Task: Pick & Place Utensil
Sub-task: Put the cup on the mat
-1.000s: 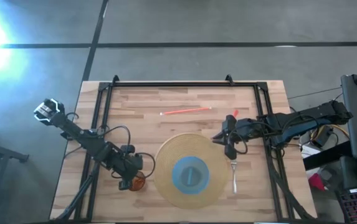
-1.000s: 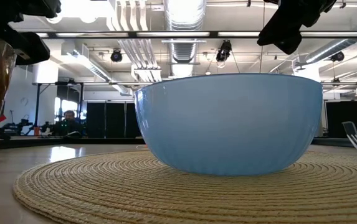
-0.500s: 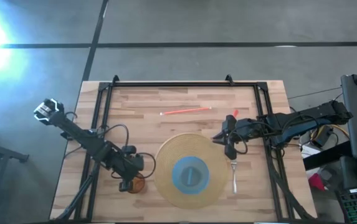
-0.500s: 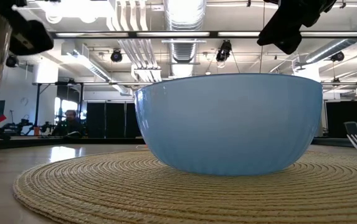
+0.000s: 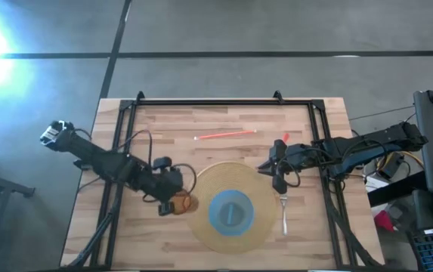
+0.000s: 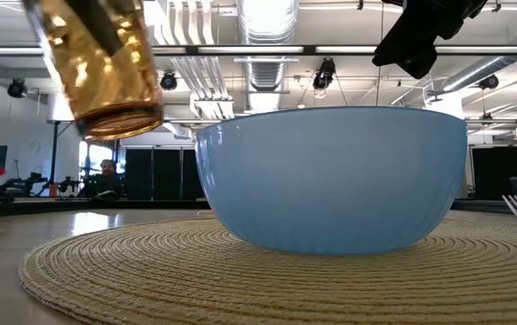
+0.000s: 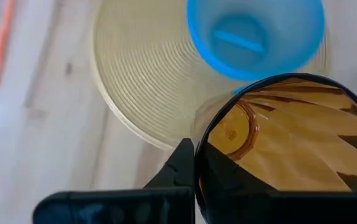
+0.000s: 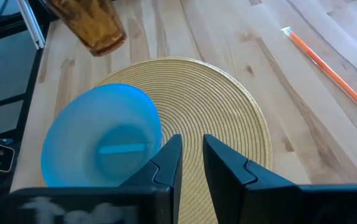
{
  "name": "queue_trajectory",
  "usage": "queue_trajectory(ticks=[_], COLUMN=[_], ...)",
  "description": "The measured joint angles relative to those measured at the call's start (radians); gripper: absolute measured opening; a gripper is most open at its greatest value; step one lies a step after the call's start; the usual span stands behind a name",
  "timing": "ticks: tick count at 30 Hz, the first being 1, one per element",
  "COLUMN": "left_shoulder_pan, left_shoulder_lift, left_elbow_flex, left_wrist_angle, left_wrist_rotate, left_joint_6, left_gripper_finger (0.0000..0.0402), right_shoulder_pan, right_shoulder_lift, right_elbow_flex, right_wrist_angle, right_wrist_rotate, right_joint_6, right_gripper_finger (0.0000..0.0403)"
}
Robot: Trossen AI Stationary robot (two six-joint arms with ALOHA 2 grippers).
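High view looks straight down on the whole table [image 5: 163, 125]. Low view sits at tabletop level, close against the blue bowl [image 6: 330, 176]. Both wrist views look down on that bowl, shared by all.

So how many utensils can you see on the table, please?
2. An orange straw lies on the bare wood toward the table's far side. A fork lies just right of the woven placemat. Others may be hidden under the arms.

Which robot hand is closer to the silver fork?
The right. The right gripper hovers just behind the fork, empty. The left gripper holds the amber glass across the mat.
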Motion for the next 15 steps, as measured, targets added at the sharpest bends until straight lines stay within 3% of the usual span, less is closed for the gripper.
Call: queue_trajectory(ticks=[15], left_shoulder_pan=[0.280], left_shoulder_lift=[0.001], left_elbow_flex=[0.125], left_wrist_angle=[-0.065], left_wrist_rotate=[0.045], left_joint_6=[-0.018], left_gripper_finger=[0.0007], right_shoulder_pan=[0.000], right_shoulder_lift=[-0.001], right_elbow_flex=[0.000], right_wrist_angle=[-0.001], right_wrist_rotate=[0.000], right_joint_6=[0.010], right_gripper_finger=[0.0063])
